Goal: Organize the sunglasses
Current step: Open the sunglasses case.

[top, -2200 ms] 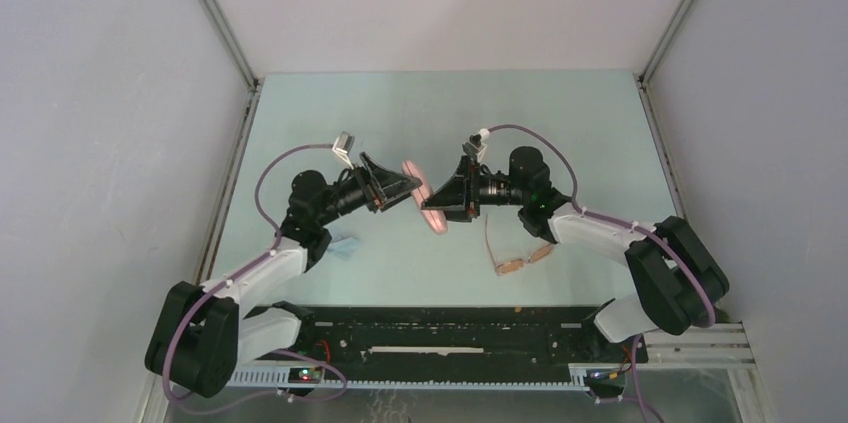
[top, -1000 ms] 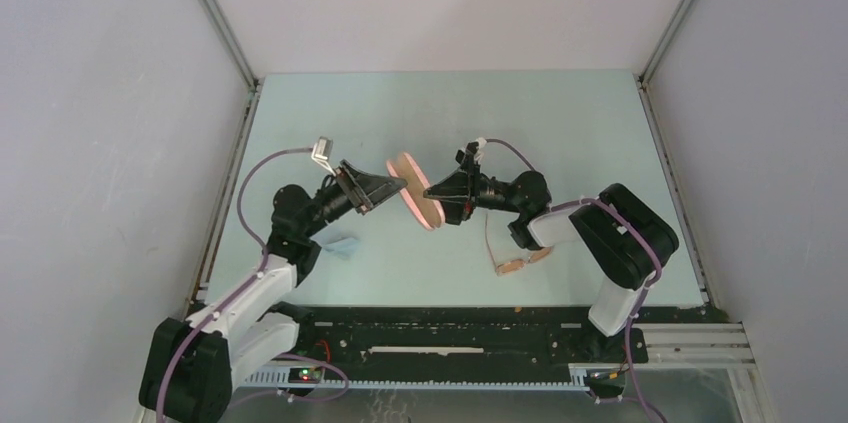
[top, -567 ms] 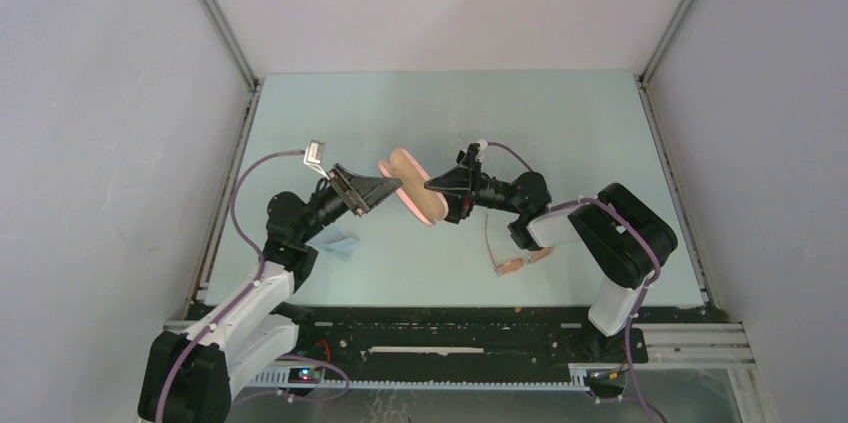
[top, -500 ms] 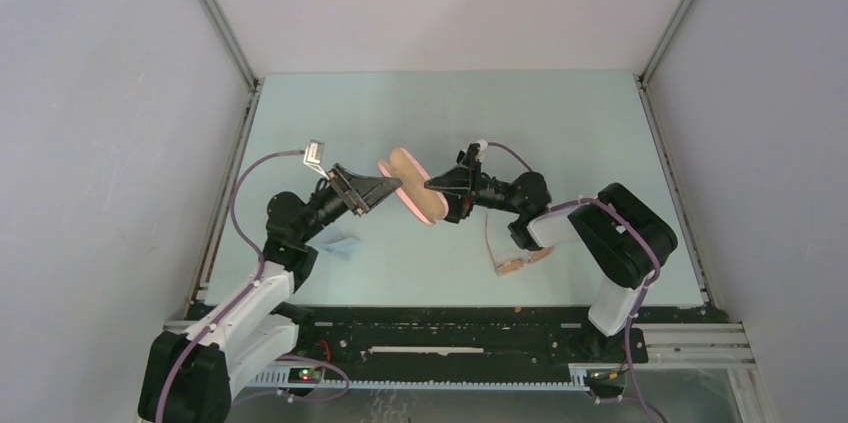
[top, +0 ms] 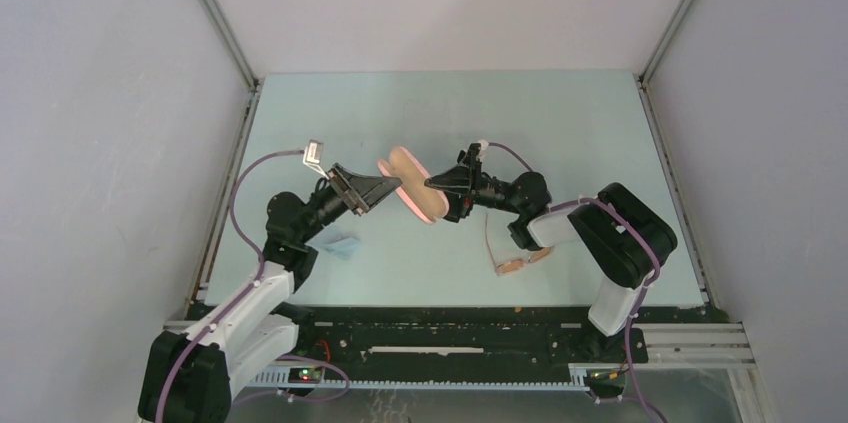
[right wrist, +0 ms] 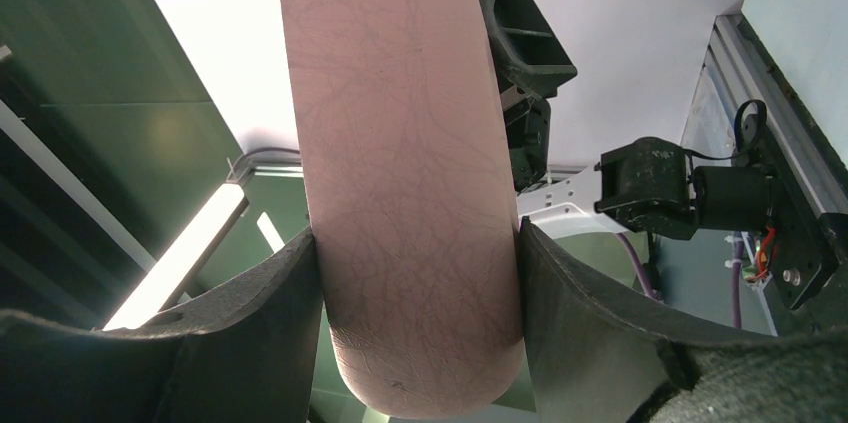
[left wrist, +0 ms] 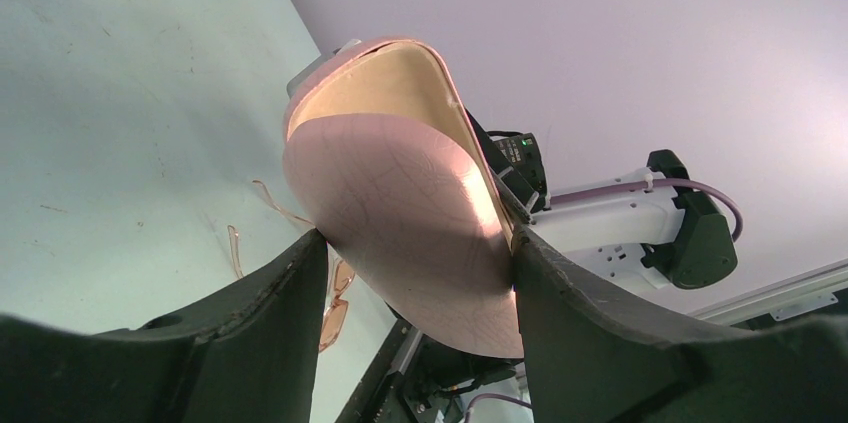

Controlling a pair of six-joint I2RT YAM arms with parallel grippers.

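Note:
The pink case (top: 413,187) is held in the air over the table's middle, opened, with its tan inside showing. My left gripper (top: 393,183) is shut on one half of the case (left wrist: 400,213). My right gripper (top: 432,186) is shut on the other half of the case (right wrist: 400,173). The sunglasses (top: 512,255) lie on the table to the right of the case, below my right arm, with temple arms unfolded. They also show in the left wrist view (left wrist: 300,263), behind the case.
A light blue cloth (top: 342,244) lies on the table under my left arm. The black rail (top: 450,328) runs along the table's near edge. Grey walls close the table on the left, right and back.
Both arms pulled the case's halves apart, so its tan inside came into view. Over the last half second nothing visibly moved.

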